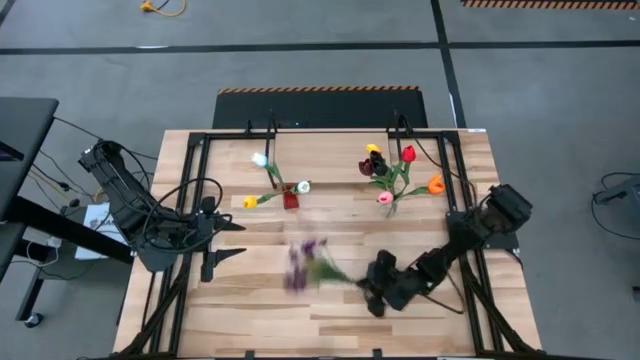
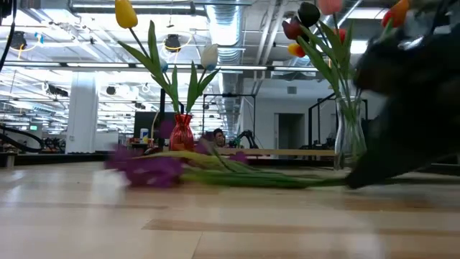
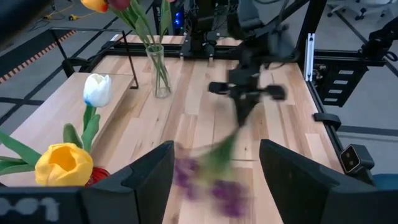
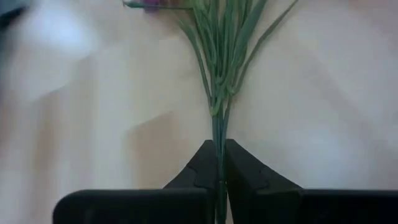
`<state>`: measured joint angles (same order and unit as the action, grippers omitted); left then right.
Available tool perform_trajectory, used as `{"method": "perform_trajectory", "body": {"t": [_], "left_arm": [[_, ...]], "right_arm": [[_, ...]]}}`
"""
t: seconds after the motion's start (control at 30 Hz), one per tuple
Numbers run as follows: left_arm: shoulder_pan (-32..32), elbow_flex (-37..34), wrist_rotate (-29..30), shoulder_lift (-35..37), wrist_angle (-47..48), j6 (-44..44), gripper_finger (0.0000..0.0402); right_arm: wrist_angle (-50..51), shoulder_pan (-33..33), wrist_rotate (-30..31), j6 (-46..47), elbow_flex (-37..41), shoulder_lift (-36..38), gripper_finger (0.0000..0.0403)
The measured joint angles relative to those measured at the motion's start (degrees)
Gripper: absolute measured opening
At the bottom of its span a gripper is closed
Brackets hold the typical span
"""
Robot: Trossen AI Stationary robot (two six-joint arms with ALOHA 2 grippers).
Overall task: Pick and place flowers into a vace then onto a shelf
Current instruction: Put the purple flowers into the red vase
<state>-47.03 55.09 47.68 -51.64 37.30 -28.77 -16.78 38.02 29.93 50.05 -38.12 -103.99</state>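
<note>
Your right pincer (image 4: 219, 163) is clenched on the bare stem end of the purple sprig (image 1: 312, 262), low at the table, so the leaves and blooms stay free for the vase (image 1: 390, 205). The sprig lies flat, running straight out from the fingertips, blooms farthest away. Your left pincer (image 1: 228, 240) waits released, well beyond the blooms.

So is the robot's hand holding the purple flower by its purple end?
No, the right hand is shut on the green stem end of the purple flower, away from the blossoms.
</note>
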Motion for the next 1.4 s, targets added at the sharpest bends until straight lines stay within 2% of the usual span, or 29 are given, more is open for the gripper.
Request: {"method": "perform_trajectory", "body": {"t": [0.1, 0.27, 0.4, 0.57, 0.63, 0.73, 0.83, 0.9, 0.97, 1.03, 1.1, 1.27, 1.4], "left_arm": [[0.0, 0.0, 0.0, 0.0, 0.0, 0.0, 0.0227], [0.0, 0.4, -0.1, 0.0, -0.9, 1.2, 0.0227], [0.0, 2.5, -0.4, 0.0, -0.8, 3.2, 0.0227], [0.0, 5.0, 0.7, 0.0, -0.9, 7.1, 0.0227], [0.0, 5.6, 2.5, 0.0, -0.9, 8.8, 0.0227], [0.0, 5.9, 6.9, 0.0, -2.2, 11.8, 0.0227], [0.4, 5.9, 11.3, -0.1, -7.4, 17.4, 0.0227], [1.6, 5.9, 10.4, -0.2, -13.3, 23.5, 0.0227], [3.4, 5.9, 4.9, -0.5, -20.1, 31.0, 0.0227], [5.2, 5.9, -3.1, -1.0, -26.4, 38.6, 0.0227], [6.8, 5.9, -9.4, -1.3, -30.8, 42.8, 0.0227], [12.7, 5.8, -14.2, -1.7, -34.5, 44.2, 0.0227], [18.5, 5.8, -25.4, -2.7, -35.4, 40.5, 0.0227]], "right_arm": [[-1.3, 1.7, -3.0, -6.4, 0.0, 3.6, 0.0006], [-5.8, 3.1, -0.1, -20.4, 0.0, 11.7, 0.0006], [-13.7, 3.7, 3.0, -38.1, 0.0, 17.9, 0.0006], [-32.3, 3.2, 4.2, -63.6, 0.0, 22.5, 0.0006], [-40.6, 2.4, 2.8, -72.5, -0.1, 23.0, 0.0005], [-50.6, -0.3, -6.0, -81.0, -0.1, 23.1, 0.0005], [-53.2, -5.2, -16.0, -80.8, -1.3, 23.1, 0.0005], [-51.8, -9.0, -20.6, -77.5, -3.2, 23.0, 0.0005], [-50.7, -12.9, -23.9, -73.6, -5.8, 21.5, 0.0005], [-49.4, -15.9, -26.8, -70.4, -8.1, 19.5, 0.0005], [-48.4, -18.7, -30.2, -67.8, -11.0, 17.2, 0.0005], [-46.3, -22.3, -37.9, -64.4, -17.8, 11.6, 0.0005], [-46.1, -23.6, -42.6, -63.1, -23.0, 8.3, 0.0005]]}}
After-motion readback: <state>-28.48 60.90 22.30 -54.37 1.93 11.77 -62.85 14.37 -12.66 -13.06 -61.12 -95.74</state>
